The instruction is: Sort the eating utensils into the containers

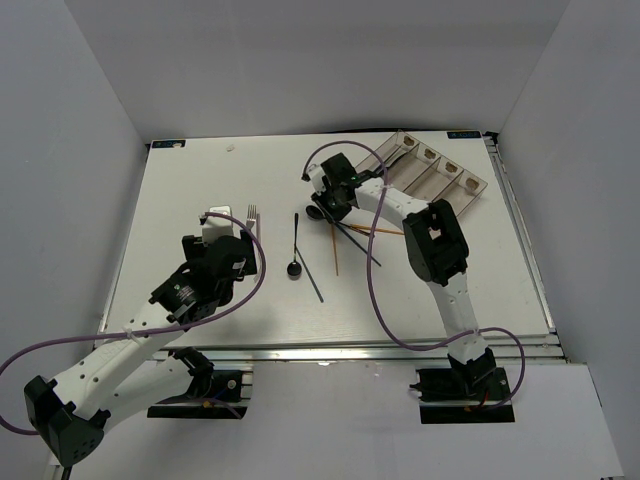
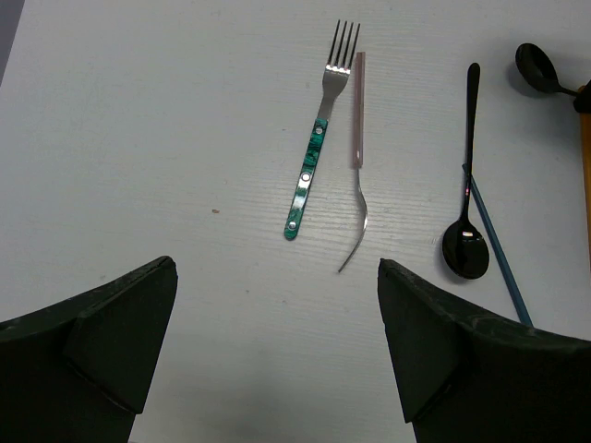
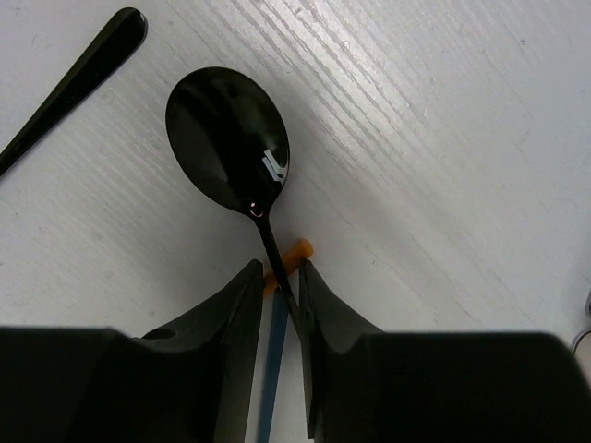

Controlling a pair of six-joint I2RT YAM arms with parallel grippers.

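Observation:
My right gripper [image 3: 280, 277] is closing on the thin handle of a small black spoon [image 3: 229, 138]; an orange chopstick tip [image 3: 295, 252] and a blue stick [image 3: 275, 369] lie under the jaws. In the top view it [image 1: 325, 207] sits left of the clear bins [image 1: 440, 170]. My left gripper [image 2: 275, 268] is open and empty, hovering just short of a teal-handled fork [image 2: 312, 166] and a pale-handled utensil [image 2: 357, 129]. In the top view it [image 1: 232, 238] is near the fork tines [image 1: 252, 212]. A second black spoon [image 1: 295, 262] lies mid-table.
Orange [image 1: 335, 250] and dark grey [image 1: 315, 278] chopsticks lie crossed between the arms. The left wrist view also shows the second spoon [image 2: 466, 235], a blue stick [image 2: 499, 254] and the first spoon's bowl [image 2: 538, 67]. White walls enclose the table.

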